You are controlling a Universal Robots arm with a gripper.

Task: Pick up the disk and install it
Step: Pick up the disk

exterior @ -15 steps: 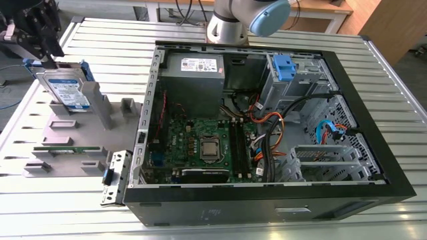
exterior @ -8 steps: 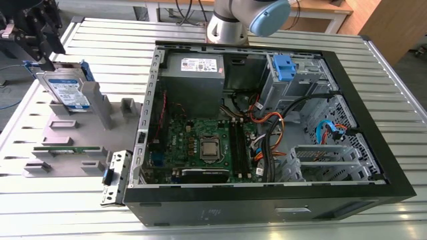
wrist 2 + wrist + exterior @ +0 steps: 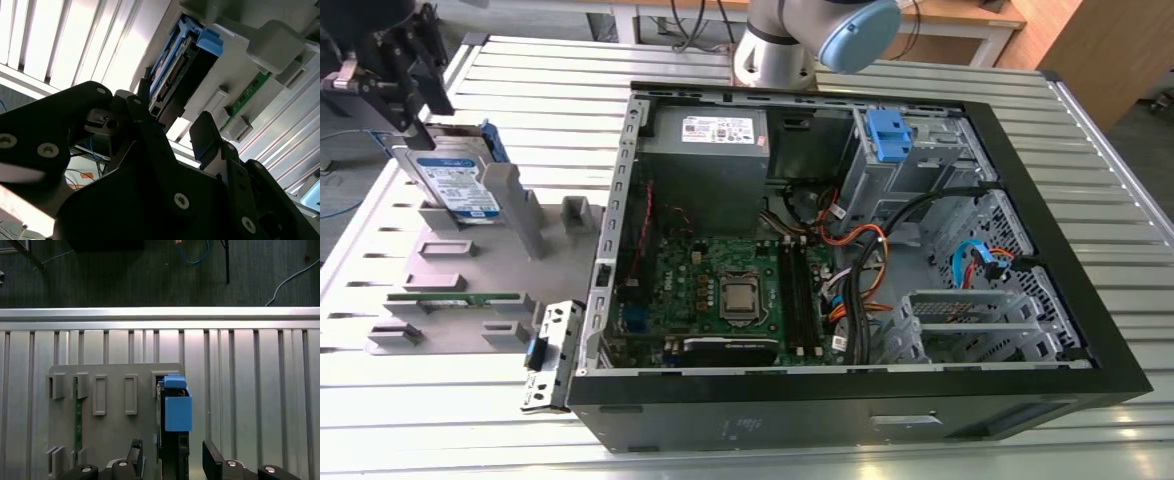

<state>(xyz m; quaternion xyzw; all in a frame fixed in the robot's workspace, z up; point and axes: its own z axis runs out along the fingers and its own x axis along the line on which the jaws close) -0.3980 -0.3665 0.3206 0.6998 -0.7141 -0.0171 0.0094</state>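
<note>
One flat silver-metal disk with blue plastic rails (image 3: 454, 185) stood on edge in a slot of the grey plastic fixture (image 3: 467, 268), on the ribbed aluminium table (image 3: 414, 405) beside one open black computer case (image 3: 854, 405). The black gripper (image 3: 172, 454) straddled the disk, its two fingers (image 3: 212, 462) spread, with a gap on each side.

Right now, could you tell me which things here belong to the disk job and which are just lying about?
For the job: disk, standing in the grey holder; tool, open astride it; open computer case.
Lying about: green circuit strip; metal bracket beside the case.
</note>
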